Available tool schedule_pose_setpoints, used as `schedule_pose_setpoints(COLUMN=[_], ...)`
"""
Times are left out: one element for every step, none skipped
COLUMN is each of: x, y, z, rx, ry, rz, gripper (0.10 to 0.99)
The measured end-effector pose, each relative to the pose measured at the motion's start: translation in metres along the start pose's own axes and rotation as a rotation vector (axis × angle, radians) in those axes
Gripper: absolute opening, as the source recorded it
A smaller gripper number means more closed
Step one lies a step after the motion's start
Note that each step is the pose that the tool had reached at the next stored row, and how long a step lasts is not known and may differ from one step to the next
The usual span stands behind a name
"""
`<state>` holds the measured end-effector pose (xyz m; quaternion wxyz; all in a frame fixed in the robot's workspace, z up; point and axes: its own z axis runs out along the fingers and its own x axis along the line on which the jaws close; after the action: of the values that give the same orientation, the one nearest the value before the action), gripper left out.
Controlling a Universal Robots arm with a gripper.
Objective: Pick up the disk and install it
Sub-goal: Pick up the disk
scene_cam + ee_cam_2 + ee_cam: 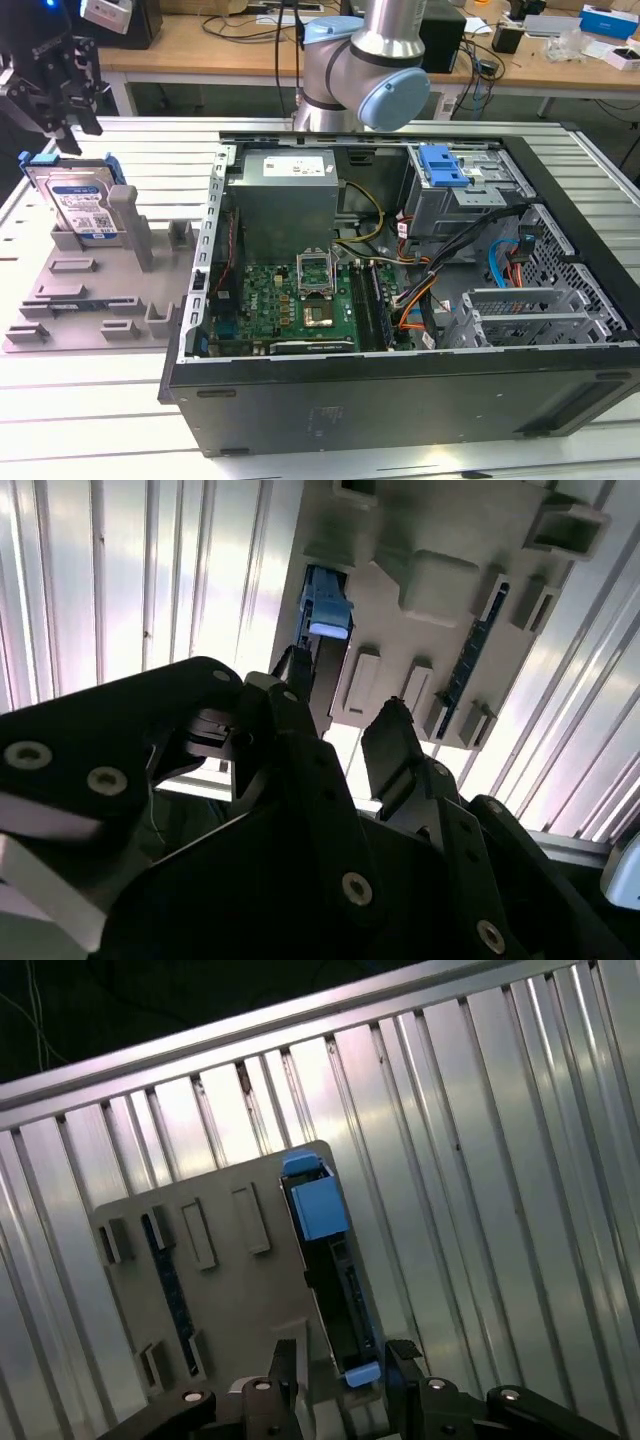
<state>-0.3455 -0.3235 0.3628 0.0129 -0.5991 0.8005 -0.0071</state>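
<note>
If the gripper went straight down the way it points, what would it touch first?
Most likely the disk, standing on edge in the grey holder. The open gripper hangs above its blue top; depth is unclear.

The exterior view looks down at a slant onto the open computer case (400,400), close to it. At the exterior view's left it takes in the grey holder plate (70,300) under my gripper (80,135). Both wrist views ride on my arm and face down past my spread fingers (405,1380) onto that plate, the second from closer behind them. All three views share the plate and the disk (85,205) standing in it.
</note>
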Motion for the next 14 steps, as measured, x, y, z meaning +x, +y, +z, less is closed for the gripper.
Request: schedule_pose_setpoints(x=[-0.0004,-0.0006,-0.0007,-0.0008,-0.0013,-0.0035,-0.0044,-0.0050,-0.0058,-0.0067,-0.0070,-0.0071,-0.0071,-0.0070], y=[-0.0002,-0.0002,-0.0002,-0.0001,0.0001,0.0013,0.0019,0.0025,0.0036,0.0053,0.0068,0.0077,0.0090,0.0106], z=[0.0001,0.0003,0.0004,0.0005,0.0006,0.0007,0.0009,0.0010,0.0013,0.0016,0.0021,0.0026,0.0033,0.0042], rx=[-0.001,-0.001,-0.001,-0.002,-0.002,-0.002,-0.002,-0.002,-0.002,-0.002,-0.002,-0.002,-0.002,-0.002], ry=[-0.0005,-0.0015,-0.0020,-0.0025,-0.0031,-0.0031,-0.0028,-0.0024,-0.0020,-0.0010,0.0008,0.0021,0.0033,0.0034], rz=[-0.025,-0.059,-0.079,-0.098,-0.120,-0.143,-0.155,-0.164,-0.172,-0.180,-0.187,-0.192,-0.199,-0.203], gripper=[0.482,0.482,0.482,0.482,0.482,0.482,0.482,0.482,0.482,0.482,0.482,0.482,0.482,0.482])
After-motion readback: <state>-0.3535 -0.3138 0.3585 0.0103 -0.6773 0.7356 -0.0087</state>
